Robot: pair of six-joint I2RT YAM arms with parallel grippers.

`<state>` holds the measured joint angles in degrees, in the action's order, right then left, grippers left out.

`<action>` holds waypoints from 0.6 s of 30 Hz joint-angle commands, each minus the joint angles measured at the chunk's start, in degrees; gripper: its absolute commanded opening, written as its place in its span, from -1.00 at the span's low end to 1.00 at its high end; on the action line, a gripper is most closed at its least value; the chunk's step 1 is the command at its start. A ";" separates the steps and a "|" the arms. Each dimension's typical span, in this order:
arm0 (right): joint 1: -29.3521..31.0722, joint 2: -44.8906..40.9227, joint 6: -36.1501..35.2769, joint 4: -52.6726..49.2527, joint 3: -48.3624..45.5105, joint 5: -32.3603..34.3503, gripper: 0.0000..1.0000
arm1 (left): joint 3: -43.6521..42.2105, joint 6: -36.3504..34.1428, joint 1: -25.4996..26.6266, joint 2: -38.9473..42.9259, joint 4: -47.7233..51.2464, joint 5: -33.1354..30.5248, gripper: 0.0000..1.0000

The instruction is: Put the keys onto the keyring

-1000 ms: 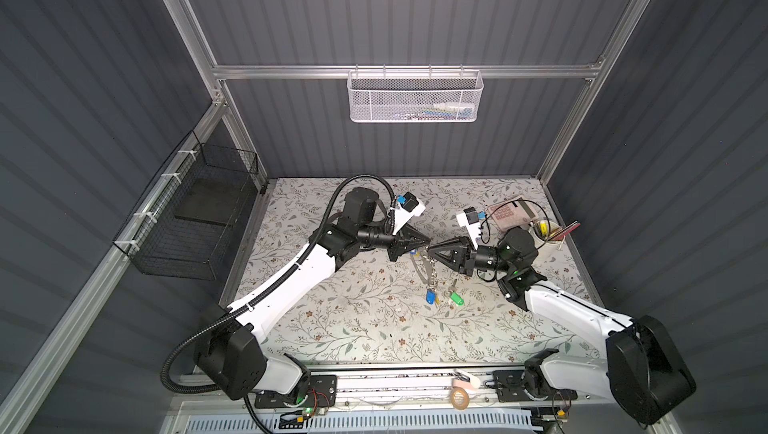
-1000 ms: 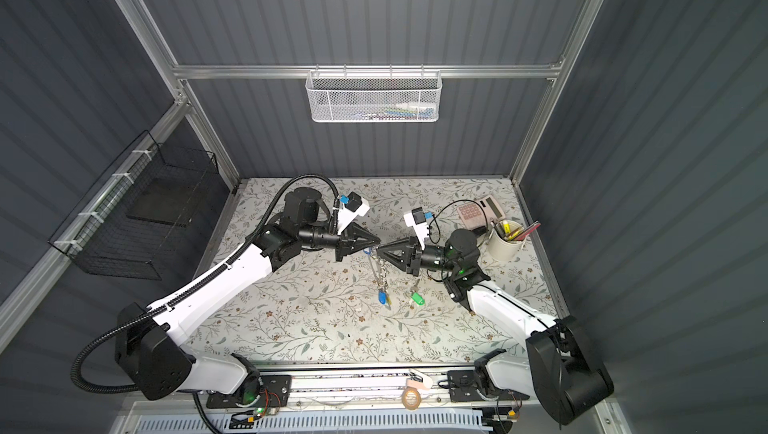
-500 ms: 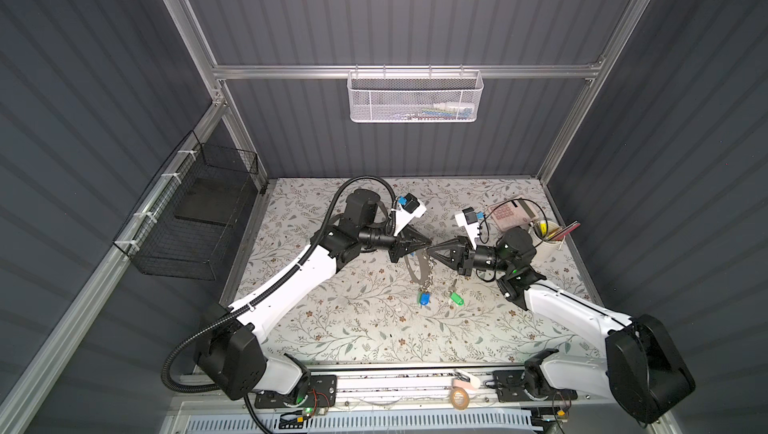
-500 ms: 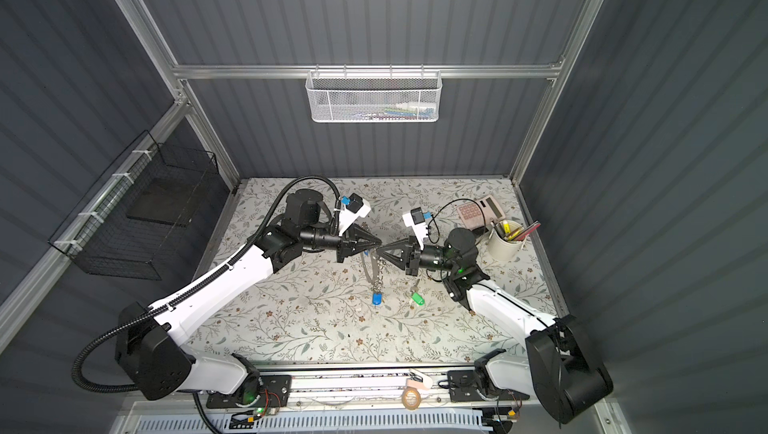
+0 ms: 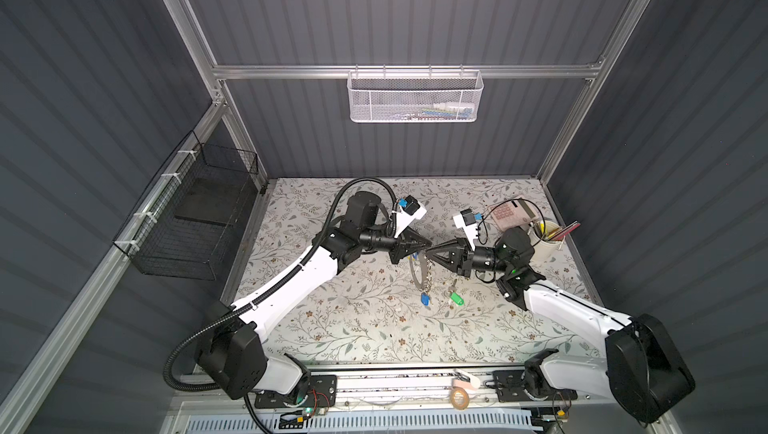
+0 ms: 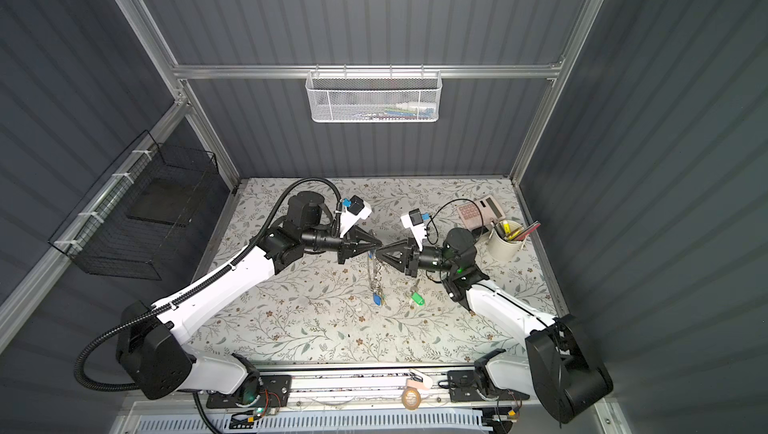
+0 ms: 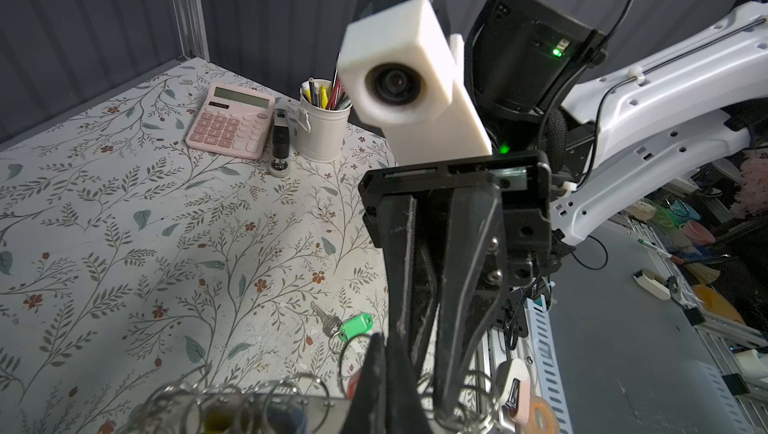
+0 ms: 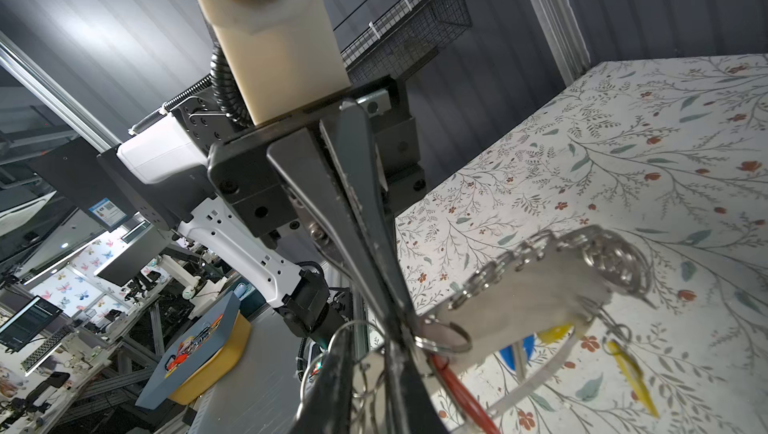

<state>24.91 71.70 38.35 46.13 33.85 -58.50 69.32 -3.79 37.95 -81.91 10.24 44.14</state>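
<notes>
The keyring [image 5: 417, 275] [image 6: 374, 276], a grey band loop strung with small rings and blue, yellow and red tags, hangs above the middle of the table. My left gripper [image 5: 426, 243] [image 6: 378, 244] and right gripper [image 5: 429, 250] [image 6: 377, 254] meet tip to tip at its top, the left one shut, the right one part open. The left wrist view has the band [image 7: 257, 409] beside my left gripper [image 7: 379, 363]. In the right wrist view my right gripper [image 8: 372, 344] has band and small rings between its fingers. The keys with the green tag [image 5: 456, 298] [image 6: 417, 298] [image 7: 355, 326] lie flat on the table, right of the hanging loop, untouched.
A pink calculator [image 5: 511, 214], a stapler [image 7: 280, 145] and a white pen cup [image 5: 544, 241] stand at the back right. A black wire basket [image 5: 199, 220] hangs on the left wall. A white mesh basket [image 5: 415, 97] hangs on the back wall.
The hanging keyring has swung slightly to the left. Both grippers stay tip to tip at its top, hardly moved.
</notes>
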 commanded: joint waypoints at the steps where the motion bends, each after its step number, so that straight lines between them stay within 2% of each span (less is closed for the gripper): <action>1: 0.14 0.84 -1.43 -1.91 1.62 2.81 -0.61 | -0.06 0.70 1.68 1.06 -2.15 4.68 -1.00; 9: 0.14 1.55 -0.35 -0.55 1.60 3.08 -0.88 | -0.79 1.27 1.85 0.99 -3.20 5.85 -1.00; 15: 0.13 2.96 1.29 1.48 1.50 3.67 -1.00 | -1.88 1.21 1.94 1.23 -3.38 6.03 -1.00; 18: 0.13 3.19 1.54 1.76 0.99 4.01 -1.00 | -3.05 1.15 1.92 1.44 -3.94 5.54 -1.00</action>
<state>24.91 73.95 39.18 46.00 33.89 -58.50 67.24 -3.40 37.91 -81.91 8.45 43.83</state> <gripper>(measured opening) 0.050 0.046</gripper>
